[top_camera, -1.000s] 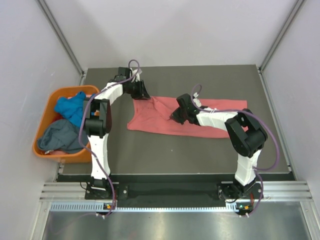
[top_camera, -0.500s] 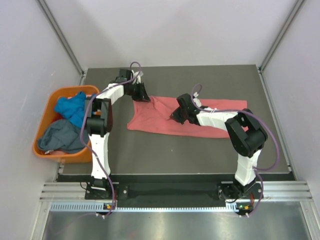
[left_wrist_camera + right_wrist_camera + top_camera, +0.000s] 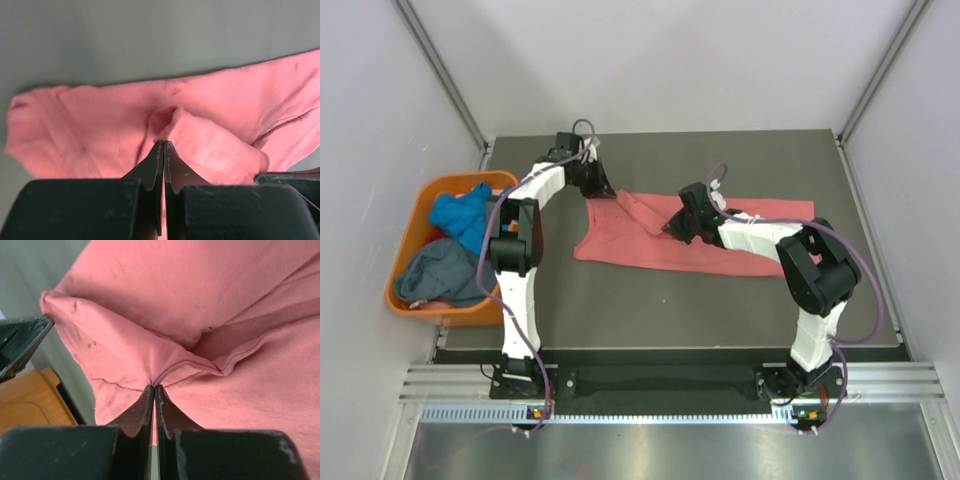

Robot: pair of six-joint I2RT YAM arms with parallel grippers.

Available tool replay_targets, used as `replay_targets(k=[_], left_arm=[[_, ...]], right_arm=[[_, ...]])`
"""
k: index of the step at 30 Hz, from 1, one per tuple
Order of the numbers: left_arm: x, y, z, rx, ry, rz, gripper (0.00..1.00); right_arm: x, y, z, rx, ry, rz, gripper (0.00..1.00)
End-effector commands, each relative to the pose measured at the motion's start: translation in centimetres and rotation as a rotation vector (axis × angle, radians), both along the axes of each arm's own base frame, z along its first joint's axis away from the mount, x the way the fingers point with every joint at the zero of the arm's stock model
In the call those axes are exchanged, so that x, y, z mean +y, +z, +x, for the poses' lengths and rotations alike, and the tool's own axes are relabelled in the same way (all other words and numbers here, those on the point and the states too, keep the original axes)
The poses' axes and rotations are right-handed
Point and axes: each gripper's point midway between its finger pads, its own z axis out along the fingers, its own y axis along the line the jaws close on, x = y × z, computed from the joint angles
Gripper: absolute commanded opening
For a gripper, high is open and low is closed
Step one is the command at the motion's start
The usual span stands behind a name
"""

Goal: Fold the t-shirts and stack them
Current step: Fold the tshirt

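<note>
The left gripper point(image 3: 163, 146) was pinched shut on the salmon-pink shirt point(image 3: 620, 245). Its two black fingers were pressed together, and a little bump of pink cloth stood up at their tips. It held the shirt near its far left corner. The right gripper point(image 3: 152, 388) was pinched shut too, on another fold of the same shirt, closer to its middle. Creases in the cloth ran in to its tips. The two grippers were near each other but not touching.

The pink shirt lay on the dark table point(image 3: 720, 310), stretched from left to right across the middle. Its left part was bunched up where the grippers held it. Its right part lay flat.

The bright blue shirt point(image 3: 460, 215) and the slate grey-blue shirt point(image 3: 435, 275) were in the orange tub point(image 3: 405, 245) at the left side of the table. The blue one was at the far end of the tub and the grey one at the near end. Both were crumpled, and they touched each other.
</note>
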Motion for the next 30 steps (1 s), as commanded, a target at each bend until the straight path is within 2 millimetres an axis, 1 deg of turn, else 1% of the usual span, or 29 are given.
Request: replay_targets(k=[1, 2, 5, 6, 8, 10, 12, 13, 16, 22, 24, 26, 27, 29, 30], left_arm=[[0.5, 7.1, 0.4, -0.101, 0.06, 0.005, 0.0], [0.9, 7.3, 0.0, -0.088, 0.078, 0.022, 0.0], [1.9, 6.9, -0.7, -0.024, 0.134, 0.046, 0.0], [1.9, 6.5, -1.5, 0.017, 0.135, 0.04, 0.0], [2.0, 5.8, -2.4, 0.074, 0.159, 0.04, 0.0], [2.6, 4.9, -3.6, 0.137, 0.185, 0.069, 0.0], [3.0, 4.6, -4.4, 0.16, 0.209, 0.086, 0.0], [3.5, 4.2, -4.7, 0.169, 0.225, 0.111, 0.0], [3.9, 2.9, -6.1, 0.209, 0.23, 0.134, 0.0], [4.6, 1.1, -7.7, 0.27, 0.245, 0.174, 0.0], [4.9, 1.3, -7.8, 0.27, 0.254, 0.187, 0.0], [4.9, 1.9, -7.7, 0.263, 0.262, 0.188, 0.0], [5.0, 2.3, -7.6, 0.257, 0.265, 0.186, 0.0], [4.9, 3.5, -7.2, 0.235, 0.276, 0.178, 0.0], [4.9, 3.7, -7.2, 0.239, 0.277, 0.175, 0.0]], right_arm=[[-0.2, 3.8, 1.3, -0.093, 0.01, 0.047, 0.0], [-0.3, 4.1, 1.2, -0.099, 0.013, 0.048, 0.0], [-0.5, 4.1, 1.0, -0.099, 0.025, 0.049, 0.0], [-0.5, 4.0, 0.8, -0.096, 0.034, 0.048, 0.0], [-0.4, 4.1, 0.7, -0.105, 0.064, 0.045, 0.0], [-0.2, 4.0, 0.5, -0.108, 0.095, 0.037, 0.0], [-0.3, 3.9, 0.5, -0.114, 0.109, 0.022, 0.0], [0.0, 3.8, 0.1, -0.108, 0.136, 0.028, 0.0], [-0.1, 3.2, -0.3, -0.111, 0.184, 0.002, 0.0], [-0.4, 1.6, -1.4, -0.083, 0.229, -0.03, 0.0], [-0.6, 1.4, -1.6, -0.082, 0.233, -0.034, 0.0], [-0.7, 1.6, -1.6, -0.089, 0.238, -0.037, 0.0], [-0.8, 1.5, -1.7, -0.086, 0.242, -0.036, 0.0], [-0.8, 2.1, -1.7, -0.101, 0.251, -0.029, 0.0], [-0.7, 2.1, -1.9, -0.097, 0.256, -0.022, 0.0]])
